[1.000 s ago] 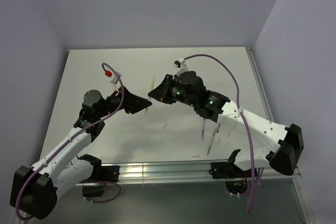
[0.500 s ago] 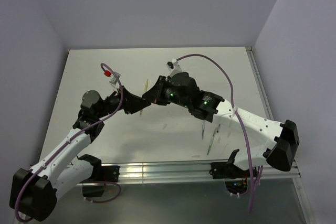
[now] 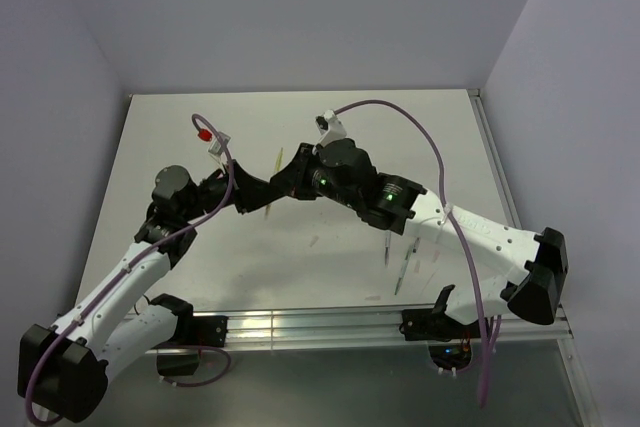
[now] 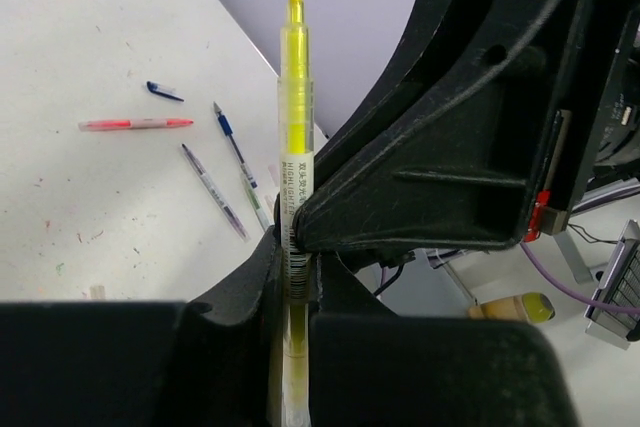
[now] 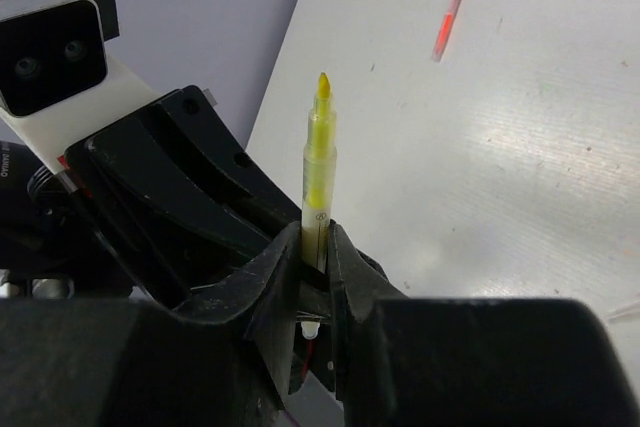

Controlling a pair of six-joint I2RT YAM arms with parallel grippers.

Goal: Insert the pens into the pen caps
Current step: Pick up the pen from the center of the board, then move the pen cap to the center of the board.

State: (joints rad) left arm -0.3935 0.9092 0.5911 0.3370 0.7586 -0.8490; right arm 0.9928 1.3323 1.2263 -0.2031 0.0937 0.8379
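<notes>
White tabletop [image 3: 170,127] under lilac walls [image 3: 300,17], both grippers meeting on one yellow pen [image 4: 295,97].
Left gripper [image 4: 295,262] is clamped on the pen's lower barrel, the tip standing up past its fingers; right gripper [image 5: 315,247] pinches the same barrel just beside it. On the table to the right of the left gripper lie a dark blue cap [image 4: 163,92], a red-pink pen [image 4: 135,124], a blue pen [image 4: 233,144] and a grey pen [image 4: 213,190].
</notes>
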